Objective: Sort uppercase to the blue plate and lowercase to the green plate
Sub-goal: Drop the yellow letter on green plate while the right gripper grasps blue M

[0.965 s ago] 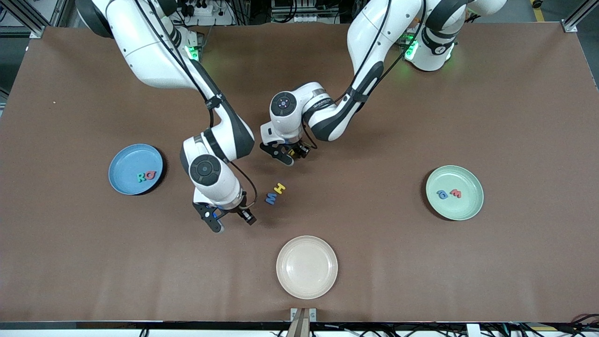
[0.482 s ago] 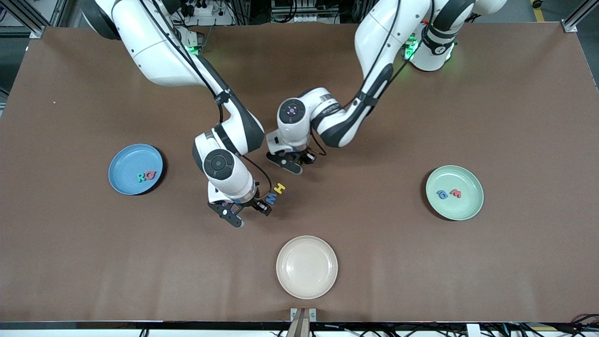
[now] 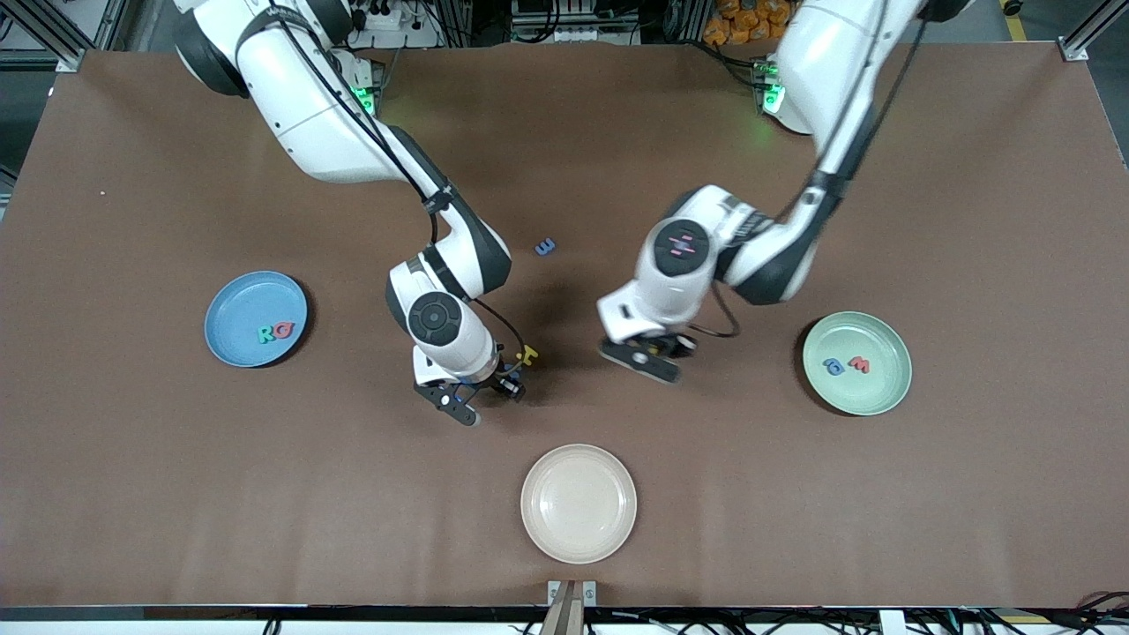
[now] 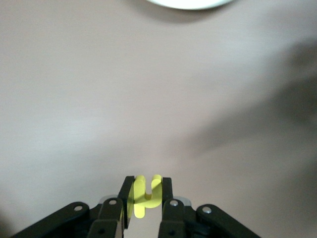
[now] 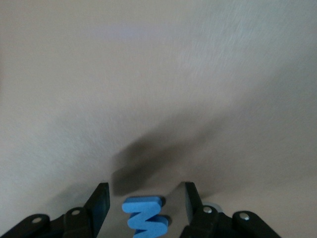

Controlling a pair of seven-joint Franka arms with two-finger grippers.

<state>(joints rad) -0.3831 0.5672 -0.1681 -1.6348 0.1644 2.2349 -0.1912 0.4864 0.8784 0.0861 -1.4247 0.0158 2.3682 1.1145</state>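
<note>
Two letters now in play: left hand (image 3: 642,361) has swung toward the green plate (image 3: 856,363) clamped on the yellow lowercase letter (image 4: 144,195), right hand (image 3: 481,395) (fingers apart) straddles blue M (image 5: 146,218) on the tabletop (image 3: 794,494).

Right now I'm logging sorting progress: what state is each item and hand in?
Left hand: shut on yellow n-like letter.
Right hand: open around blue M.
Blue plate: holds R and Q.
Green plate: holds two letters.
Cream plate: empty.
Blue e: loose on table.
</note>
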